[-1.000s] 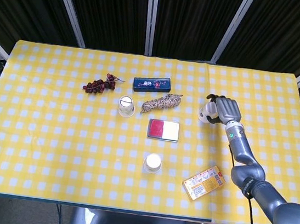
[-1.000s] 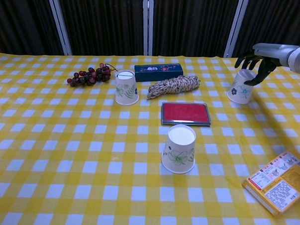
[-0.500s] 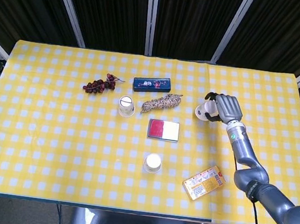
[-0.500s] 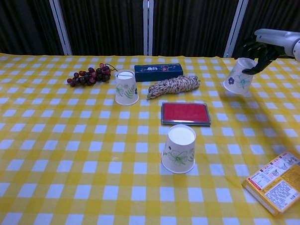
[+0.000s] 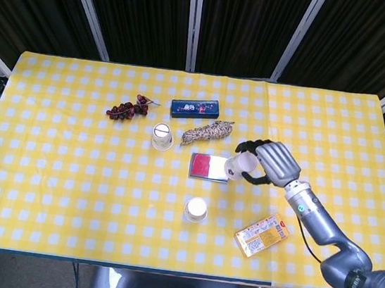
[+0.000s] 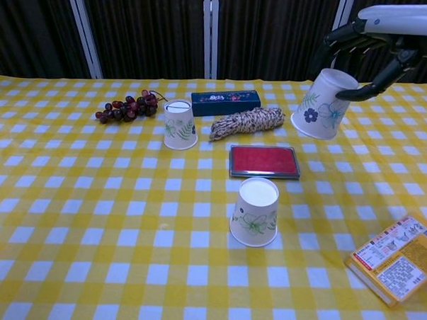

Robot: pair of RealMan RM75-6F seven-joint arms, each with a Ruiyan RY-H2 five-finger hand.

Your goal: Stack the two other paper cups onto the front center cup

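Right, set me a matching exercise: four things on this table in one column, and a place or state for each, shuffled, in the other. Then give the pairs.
Things:
1. front center cup
2. lifted cup
3. grapes
4. yellow packet

Places or states:
A. far left, beside the back cup
B. held tilted in the air by the right hand
C. near right corner of the table
D. upside down, just in front of the red pad

Pairs: 1-D, 2-B, 3-A, 4-C
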